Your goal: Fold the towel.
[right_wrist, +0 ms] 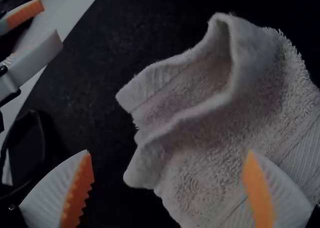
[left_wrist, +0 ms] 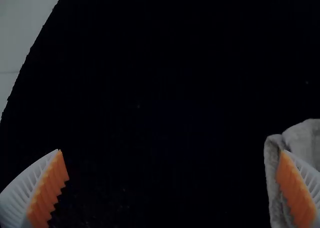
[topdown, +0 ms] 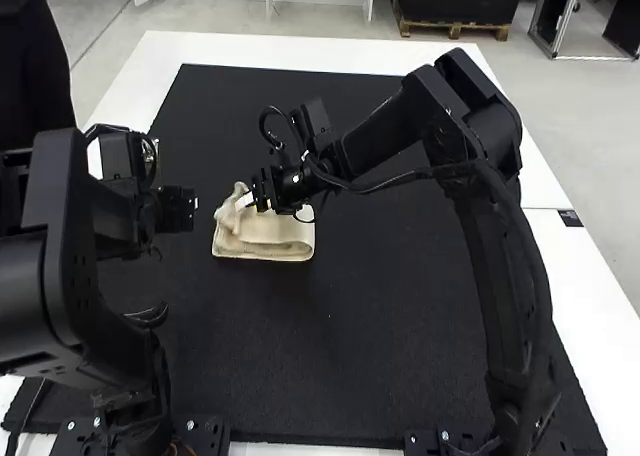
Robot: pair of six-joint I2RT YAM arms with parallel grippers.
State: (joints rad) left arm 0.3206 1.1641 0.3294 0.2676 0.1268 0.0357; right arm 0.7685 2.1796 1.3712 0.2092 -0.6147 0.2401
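Towel (topdown: 265, 238) first: take it from the high view, with twelve o'clock pointing away from you. It lies on the black mat (topdown: 350, 326) that covers most of the white surface (topdown: 280, 54), toward the mat's eleven o'clock. You have it down to a small layered bundle, so I'd call the folding well along but unfinished. The six o'clock edge runs fairly straight; from nine to eleven o'clock the cloth is rumpled and raised, and the right wrist view shows an open loop there with layers out of line. I can't tell you how many layers there are. What you have left, by my judgement, is to lay that raised part over, line up the edges and flatten the bundle.

Your right claw (right_wrist: 169, 152) is spread, at the towel's twelve o'clock; your left claw (left_wrist: 171, 151) is spread too, near its ten o'clock. Neither pinches cloth.

Your count: one towel, one mat, two arms, two claws, four fingers with orange pads (left_wrist: 47, 193).
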